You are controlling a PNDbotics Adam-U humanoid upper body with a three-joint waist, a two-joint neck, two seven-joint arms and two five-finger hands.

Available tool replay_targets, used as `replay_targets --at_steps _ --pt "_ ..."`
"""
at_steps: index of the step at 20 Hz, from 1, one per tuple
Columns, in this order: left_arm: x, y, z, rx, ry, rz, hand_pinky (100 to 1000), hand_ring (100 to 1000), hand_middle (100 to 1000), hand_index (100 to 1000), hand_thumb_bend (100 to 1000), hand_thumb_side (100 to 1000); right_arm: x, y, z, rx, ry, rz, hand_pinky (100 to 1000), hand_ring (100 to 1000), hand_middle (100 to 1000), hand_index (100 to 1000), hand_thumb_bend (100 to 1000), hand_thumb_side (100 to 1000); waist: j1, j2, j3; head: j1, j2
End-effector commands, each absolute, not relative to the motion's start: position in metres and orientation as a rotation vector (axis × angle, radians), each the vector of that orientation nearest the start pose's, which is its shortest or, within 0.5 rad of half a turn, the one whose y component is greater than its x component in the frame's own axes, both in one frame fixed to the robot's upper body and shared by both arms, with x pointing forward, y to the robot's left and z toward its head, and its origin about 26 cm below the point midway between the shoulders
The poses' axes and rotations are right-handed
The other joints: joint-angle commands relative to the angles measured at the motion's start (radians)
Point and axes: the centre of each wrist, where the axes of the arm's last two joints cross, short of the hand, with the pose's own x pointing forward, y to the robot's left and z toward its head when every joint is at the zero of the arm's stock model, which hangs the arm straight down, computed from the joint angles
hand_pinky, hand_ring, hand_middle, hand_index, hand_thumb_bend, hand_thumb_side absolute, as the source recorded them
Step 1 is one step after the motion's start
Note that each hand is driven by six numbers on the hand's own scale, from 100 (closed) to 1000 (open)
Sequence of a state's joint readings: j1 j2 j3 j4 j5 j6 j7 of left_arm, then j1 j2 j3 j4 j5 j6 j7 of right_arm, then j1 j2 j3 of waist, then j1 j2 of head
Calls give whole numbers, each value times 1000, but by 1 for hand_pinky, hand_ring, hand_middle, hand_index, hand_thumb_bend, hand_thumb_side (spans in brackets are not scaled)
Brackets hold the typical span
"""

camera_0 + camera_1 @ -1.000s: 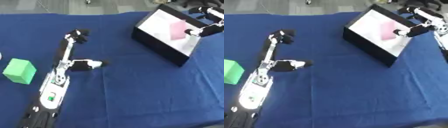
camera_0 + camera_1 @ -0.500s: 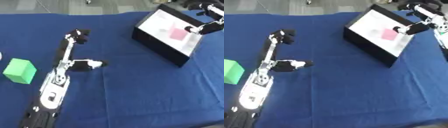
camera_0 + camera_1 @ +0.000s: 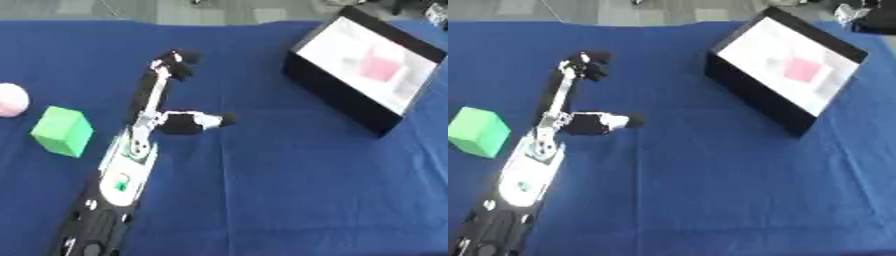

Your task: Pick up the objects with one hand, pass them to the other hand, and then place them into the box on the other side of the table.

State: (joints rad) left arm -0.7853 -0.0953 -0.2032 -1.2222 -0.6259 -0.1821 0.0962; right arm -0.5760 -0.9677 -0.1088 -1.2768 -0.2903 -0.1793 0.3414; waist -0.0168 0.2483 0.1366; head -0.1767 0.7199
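A pink cube [image 3: 801,70] lies inside the black box [image 3: 337,94] with the white lining at the back right, and nothing touches it. A green cube [image 3: 62,131] stands on the blue cloth at the left. Beside it, at the left edge, is a pink ball [image 3: 10,99]. My left hand [image 3: 147,126] is held open above the cloth right of the green cube, with its fingers stretched toward the far side and the thumb sticking out to the right. Of my right hand [image 3: 857,10] only a dark bit shows at the top right corner, behind the box.
The blue cloth [image 3: 262,190] covers the table, and its far edge runs along the top of both views. The box stands flat with its opening facing up.
My right hand has let go of the pink cube over the box and pulled back toward the top right corner. The cube now lies in the box. The left hand has not moved.
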Motion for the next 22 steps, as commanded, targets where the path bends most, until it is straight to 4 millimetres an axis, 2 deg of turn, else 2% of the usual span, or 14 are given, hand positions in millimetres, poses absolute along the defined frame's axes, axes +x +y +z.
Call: replay_targets --at_steps 1,2,3,4,8,10,16,20,22 --pt "415 66 173 341 -2243 -804 657 647 676 786 895 355 337 -481 322 -436 -2018 689 936 1000 867 877 100 314 13 -46 1 7 12" --pt "416 69 176 358 -2234 -800 662 652 677 788 782 418 334 -482 325 -414 -2029 683 932 1000 867 879 100 296 16 -48 2 7 16" --pt "417 73 180 375 -2225 -797 664 654 677 789 868 387 331 -483 327 -396 -2042 678 930 1000 864 878 108 214 18 -50 3 8 18" --pt "418 77 184 394 -2215 -794 667 658 677 790 864 389 327 -485 329 -386 -2057 670 927 1000 860 876 135 191 21 -51 4 7 19" --pt "425 95 197 461 -2137 -834 687 677 689 796 861 374 317 -488 331 -404 -2099 637 916 1000 845 868 162 182 32 -57 13 4 25" --pt "428 106 207 488 -2080 -901 705 692 701 801 882 349 313 -489 330 -422 -2102 623 907 1000 843 868 142 189 41 -60 22 1 28" --pt "432 141 256 614 -1964 -1194 742 723 714 810 946 319 306 -492 324 -446 -2108 584 905 1000 838 867 120 189 54 -62 37 -6 28" --pt "431 166 296 672 -1873 -1446 755 736 714 817 1000 350 301 -493 321 -443 -2120 554 899 1000 834 866 100 215 59 -59 42 5 25" --pt "431 179 313 671 -1813 -1551 759 739 715 818 1000 365 299 -494 318 -444 -2121 537 899 1000 837 868 100 241 60 -57 44 9 24"
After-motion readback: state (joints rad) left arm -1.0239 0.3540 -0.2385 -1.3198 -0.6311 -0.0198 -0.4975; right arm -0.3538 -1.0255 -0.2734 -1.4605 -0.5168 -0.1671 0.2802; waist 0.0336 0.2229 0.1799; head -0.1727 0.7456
